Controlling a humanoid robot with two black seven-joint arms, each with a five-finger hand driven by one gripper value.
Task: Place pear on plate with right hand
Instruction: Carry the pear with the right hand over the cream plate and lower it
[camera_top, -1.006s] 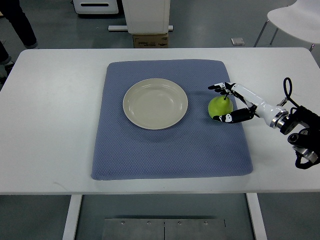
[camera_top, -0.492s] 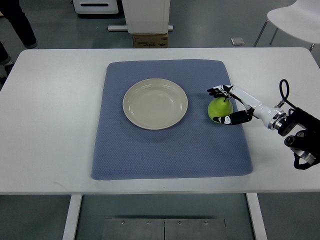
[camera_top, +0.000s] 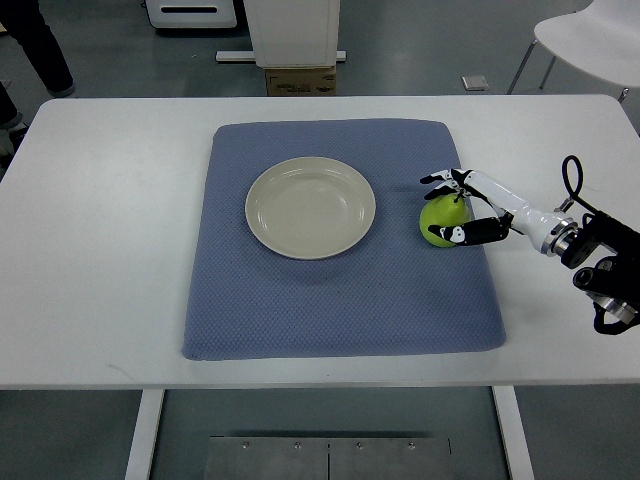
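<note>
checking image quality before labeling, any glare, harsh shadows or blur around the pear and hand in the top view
Top view: even, soft light and sharp focus throughout; the pear shows only a faint highlight, the plate a mild sheen on its rim, no blown-out glare. Shadows under the right hand on the blue mat are weak. No motion blur; the white table edges bow only slightly.

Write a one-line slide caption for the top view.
Right hand closes around green pear on blue mat, beside empty plate.

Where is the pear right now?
In the top view the pear sits on the blue mat, right of the empty plate and apart from it, with the right hand closed around it from the right.
</note>
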